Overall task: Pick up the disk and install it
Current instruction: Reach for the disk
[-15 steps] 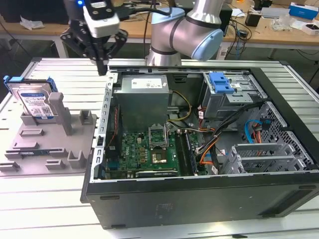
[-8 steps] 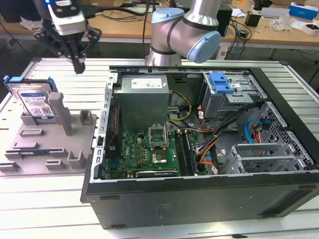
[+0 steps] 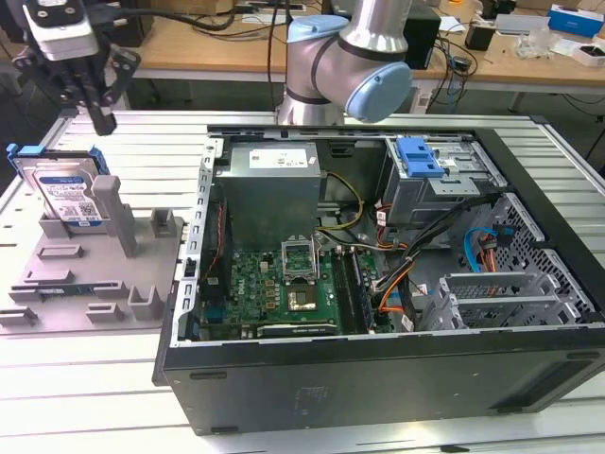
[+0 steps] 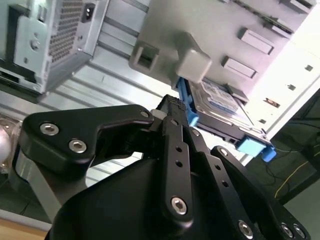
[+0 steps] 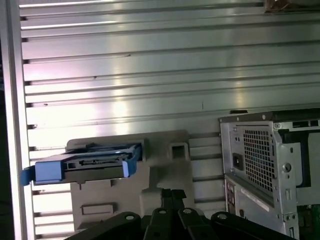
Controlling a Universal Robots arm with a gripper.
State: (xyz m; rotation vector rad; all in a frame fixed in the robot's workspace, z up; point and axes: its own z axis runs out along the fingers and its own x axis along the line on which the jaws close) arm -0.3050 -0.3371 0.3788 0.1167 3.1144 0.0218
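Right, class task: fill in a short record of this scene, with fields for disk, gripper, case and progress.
disk: standing on edge in the grey holder, at the exterior view's left
gripper: shut, empty, above the disk, apart from it
computer case: open, at the exterior view's right
progress: disk not yet picked up

The arm (image 3: pixel 326 71), top centre of the exterior view, is silver with pale blue joint caps. Its black gripper (image 4: pixel 175 106) links carry silver screws.
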